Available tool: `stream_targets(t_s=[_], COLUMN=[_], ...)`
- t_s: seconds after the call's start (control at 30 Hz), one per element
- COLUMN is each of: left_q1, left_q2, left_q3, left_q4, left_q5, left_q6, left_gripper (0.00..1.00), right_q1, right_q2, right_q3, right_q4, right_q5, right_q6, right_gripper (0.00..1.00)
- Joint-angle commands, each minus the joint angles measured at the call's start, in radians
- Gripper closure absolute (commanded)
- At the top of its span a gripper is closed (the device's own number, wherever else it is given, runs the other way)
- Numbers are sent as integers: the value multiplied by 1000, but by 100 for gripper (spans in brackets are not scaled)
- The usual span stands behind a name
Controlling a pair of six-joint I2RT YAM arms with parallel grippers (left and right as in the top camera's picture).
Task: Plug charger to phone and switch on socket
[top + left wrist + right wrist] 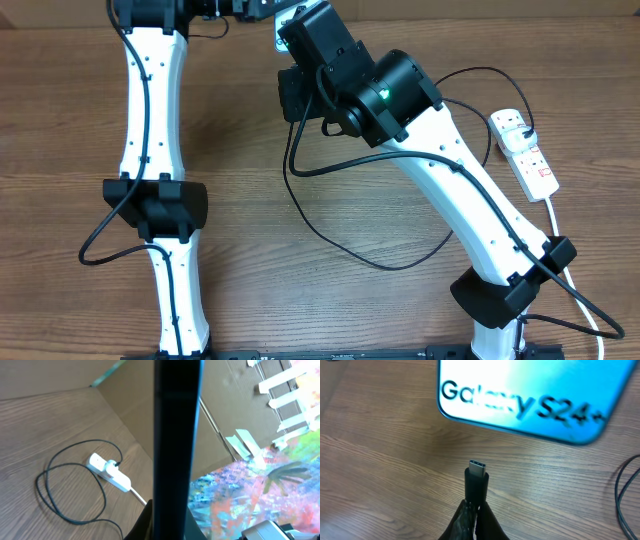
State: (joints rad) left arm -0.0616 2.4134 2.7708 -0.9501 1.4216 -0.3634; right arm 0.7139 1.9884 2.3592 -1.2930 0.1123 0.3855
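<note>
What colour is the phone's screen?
Light blue with dark "Galaxy S24+" lettering; the phone shows best in the right wrist view.

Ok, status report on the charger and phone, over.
Right gripper shut on charger, tip just short of phone, not plugged. Left gripper holding phone up. Nothing in the gap; socket untouched, off to the side.
</note>
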Motion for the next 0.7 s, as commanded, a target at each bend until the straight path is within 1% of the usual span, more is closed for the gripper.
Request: stream_targets(t_s=[0.0,0.17,0.2,0.27,0.47,0.67], left_q1=[-19,-17,-17,-16,-15,-15], left_q2=[-33,-33,-33,-33,-33,-33], left_q3=[26,26,26,26,26,26], left_q4=[5,6,6,6,13,13], left_q5=[46,57,73,71,61,61], left_q6=[35,59,85,101,117,125], left_gripper=[96,96,96,96,96,96], right_q1=[-4,-15,-23,-27,-27,-27], right_q2=[-24,-24,-24,-24,-25,-24], right_q3=[19,19,19,19,19,19], right_q4=[9,-1,-6,-7,-14,-15], right_q5=[26,29,25,16,-35,5], right_q6=[3,3,3,3,3,-1], right_gripper=[96,96,96,96,96,96])
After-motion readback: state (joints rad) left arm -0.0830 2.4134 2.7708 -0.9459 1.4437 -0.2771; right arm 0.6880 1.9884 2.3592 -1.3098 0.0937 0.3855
